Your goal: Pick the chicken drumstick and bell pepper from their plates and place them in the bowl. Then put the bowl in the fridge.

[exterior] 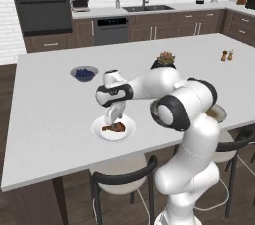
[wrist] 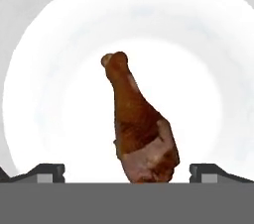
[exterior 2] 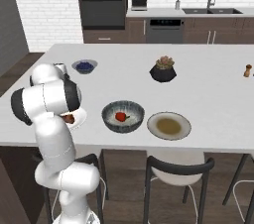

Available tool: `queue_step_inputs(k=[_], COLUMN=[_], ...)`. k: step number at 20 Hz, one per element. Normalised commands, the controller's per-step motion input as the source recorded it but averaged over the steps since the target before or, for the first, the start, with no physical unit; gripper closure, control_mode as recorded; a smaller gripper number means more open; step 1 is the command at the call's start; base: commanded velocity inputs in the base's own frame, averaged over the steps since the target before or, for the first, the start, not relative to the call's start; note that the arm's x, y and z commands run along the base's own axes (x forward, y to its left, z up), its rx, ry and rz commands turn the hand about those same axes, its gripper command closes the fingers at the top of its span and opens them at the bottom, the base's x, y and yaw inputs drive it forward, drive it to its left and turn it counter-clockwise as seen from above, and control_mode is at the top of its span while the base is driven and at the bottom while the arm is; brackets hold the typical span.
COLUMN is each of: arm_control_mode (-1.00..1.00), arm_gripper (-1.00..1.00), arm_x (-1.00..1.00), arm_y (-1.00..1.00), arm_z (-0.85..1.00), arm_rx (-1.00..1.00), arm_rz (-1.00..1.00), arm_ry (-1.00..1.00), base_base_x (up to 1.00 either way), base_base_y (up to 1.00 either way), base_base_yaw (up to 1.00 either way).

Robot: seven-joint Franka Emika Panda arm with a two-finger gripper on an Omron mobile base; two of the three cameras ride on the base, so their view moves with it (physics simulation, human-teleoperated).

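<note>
hand view: chicken drumstick flat on white plate, centred between spread fingertips of gripper, nothing held. judged light, firm, slightly greasy; grip the thick meaty end just ahead.

The drumstick lies on the white plate. The pepper sits in the bowl, between that plate and the beige plate.

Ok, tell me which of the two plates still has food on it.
The plain white plate under the gripper: the chicken drumstick lies on it. The beige plate with the tan-brown centre, right of the bowl, is bare.
</note>
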Motion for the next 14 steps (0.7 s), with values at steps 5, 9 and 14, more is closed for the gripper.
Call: queue_step_inputs(k=[5,9,14], arm_control_mode=[-1.00,-1.00,-1.00], arm_gripper=[-1.00,-1.00,-1.00], arm_x=[0.30,-0.01,-0.02], arm_y=[0.34,0.04,-0.09], arm_z=[-0.50,-0.39,-0.28], arm_rx=[0.00,0.00,0.00], arm_rz=[0.00,0.00,0.07], arm_ry=[-0.03,0.00,-0.03], base_base_x=[0.00,0.00,0.00], base_base_y=[0.00,0.00,0.00], base_base_yaw=[0.00,0.00,0.00])
